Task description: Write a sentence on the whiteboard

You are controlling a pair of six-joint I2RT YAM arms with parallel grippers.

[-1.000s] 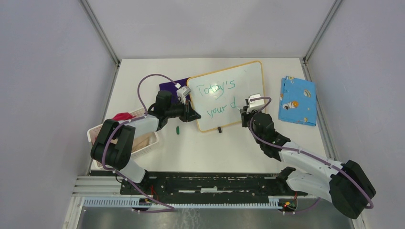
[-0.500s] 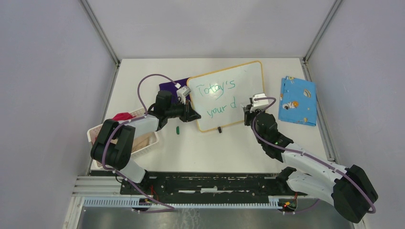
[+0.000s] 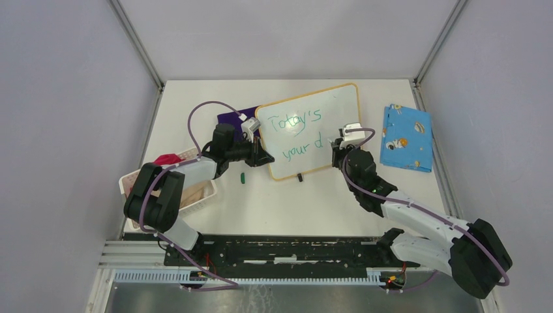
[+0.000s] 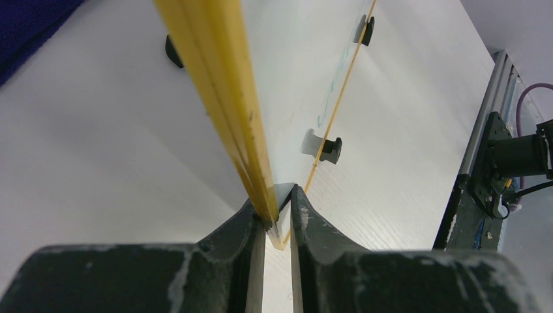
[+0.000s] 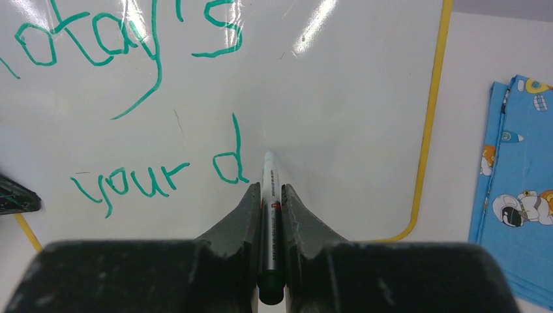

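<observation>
the left arm [image 3: 189,171] folds up from its base and sends its forearm out to the right. the left end effector [image 4: 277,208] is pinched on the yellow edge of the whiteboard [image 4: 222,85], one finger on each face. the right arm [image 3: 404,212] stretches diagonally up and to the left from its base, with the wrist bent over — the right end effector [image 5: 270,189] is clamped on a marker [image 5: 268,166], with the fingers nearly together and the tip poking out ahead of them.

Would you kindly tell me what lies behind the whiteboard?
A dark purple cloth pokes out past the whiteboard's left edge. The board covers whatever else lies behind it.
</observation>
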